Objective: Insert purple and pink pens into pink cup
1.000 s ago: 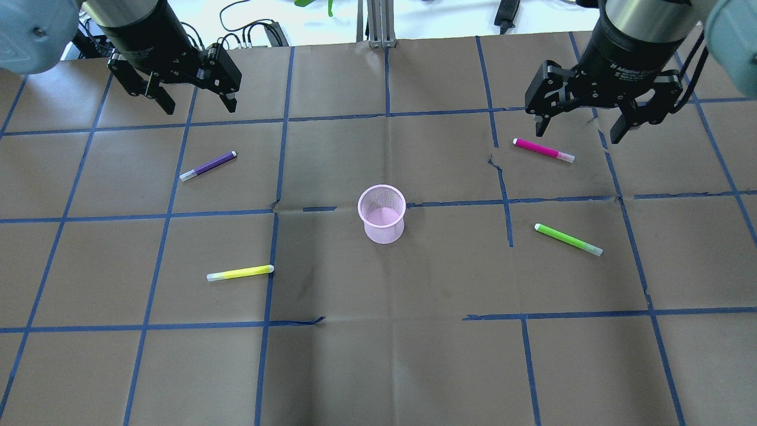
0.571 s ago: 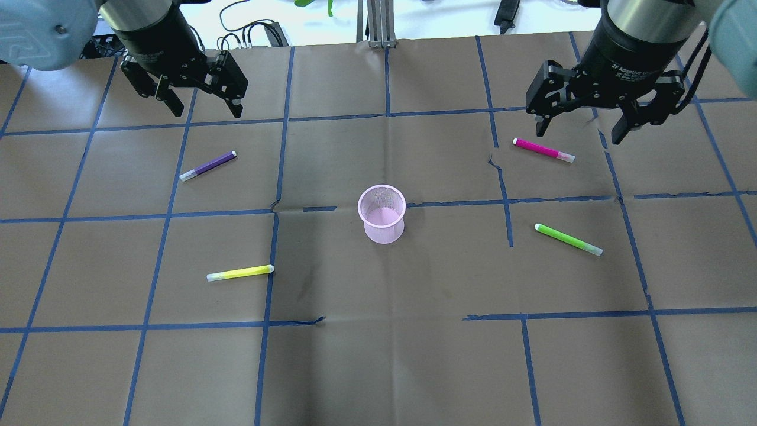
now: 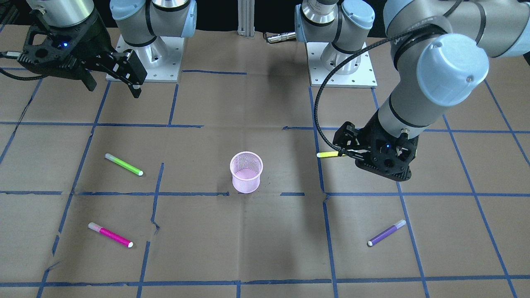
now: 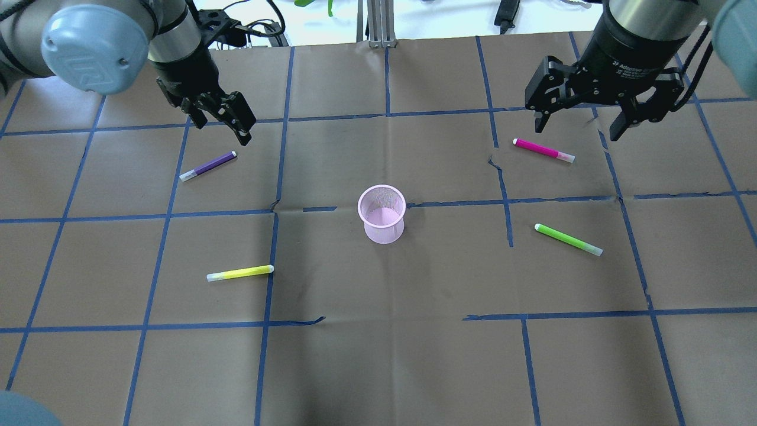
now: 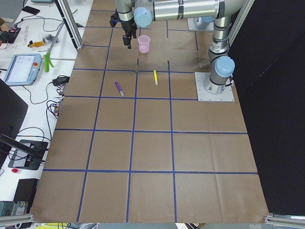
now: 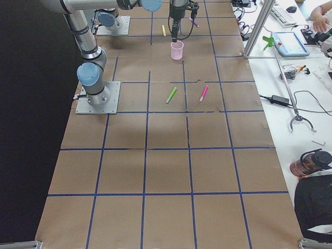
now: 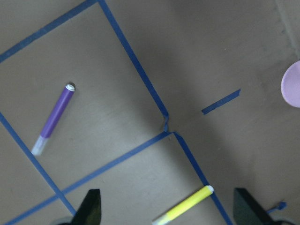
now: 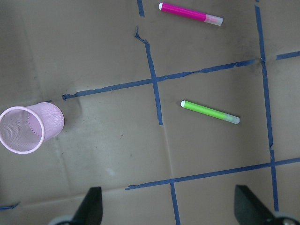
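The purple pen lies flat on the left half of the table; it also shows in the left wrist view. My left gripper is open and empty, held above the table just beyond the pen's far end. The pink pen lies flat at the far right and shows in the right wrist view. My right gripper is open and empty, held high just beyond the pink pen. The pink mesh cup stands upright in the middle, with nothing in it.
A yellow pen lies at the near left and a green pen at the near right. Blue tape lines form a grid on the brown paper table cover. The arm bases stand at the near side, in front of the cup.
My left gripper has moved right and nearer, toward the purple pen, and has turned about its wrist. My right gripper has barely moved. Pens and cup have not moved.
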